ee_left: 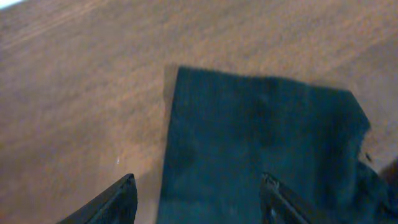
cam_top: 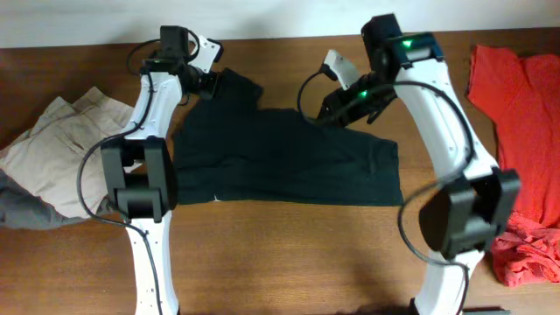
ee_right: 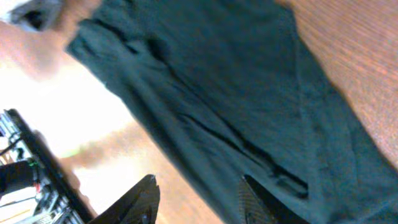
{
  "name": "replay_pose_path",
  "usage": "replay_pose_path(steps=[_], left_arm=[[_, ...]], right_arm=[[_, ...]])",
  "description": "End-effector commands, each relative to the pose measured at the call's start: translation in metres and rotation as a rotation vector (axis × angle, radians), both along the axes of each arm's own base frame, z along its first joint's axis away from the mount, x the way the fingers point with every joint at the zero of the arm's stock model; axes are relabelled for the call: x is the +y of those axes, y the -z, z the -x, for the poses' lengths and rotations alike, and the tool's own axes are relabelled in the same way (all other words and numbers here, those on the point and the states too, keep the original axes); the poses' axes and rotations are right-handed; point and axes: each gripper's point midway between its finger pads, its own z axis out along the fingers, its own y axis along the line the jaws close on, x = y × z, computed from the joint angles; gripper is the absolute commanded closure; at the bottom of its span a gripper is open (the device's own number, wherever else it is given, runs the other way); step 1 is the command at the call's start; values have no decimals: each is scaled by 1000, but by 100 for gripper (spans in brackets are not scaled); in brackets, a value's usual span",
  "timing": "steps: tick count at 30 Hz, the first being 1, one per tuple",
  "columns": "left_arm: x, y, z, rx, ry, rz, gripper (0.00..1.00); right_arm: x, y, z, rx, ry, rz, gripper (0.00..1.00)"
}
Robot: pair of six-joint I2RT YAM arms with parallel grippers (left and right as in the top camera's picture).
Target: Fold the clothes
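Arms bend over a black T-shirt [cam_top: 280,162] spread flat mid-frame on the tabletop [cam_top: 289,254]. Left gripper [ee_left: 198,180] hangs wide and empty above the sleeve at upper left. Right gripper [ee_right: 198,182], jaws parted and holding nothing, hovers over the shirt's upper edge, right of centre. Beige trousers [cam_top: 52,140] lie far left, red garments [cam_top: 516,96] far right.
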Motion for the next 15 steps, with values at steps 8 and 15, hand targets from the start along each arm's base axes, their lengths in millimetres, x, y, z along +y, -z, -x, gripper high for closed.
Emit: replay_pose_path(steps=[8,15], left_arm=[[-9,46,-10,-3,36,12,38],[-10,53,-10,1,38,12,51]], right_arm=[[11,-40,29,-38,-47,-35,56],[11,-40,30,-34,-47,-34,59]])
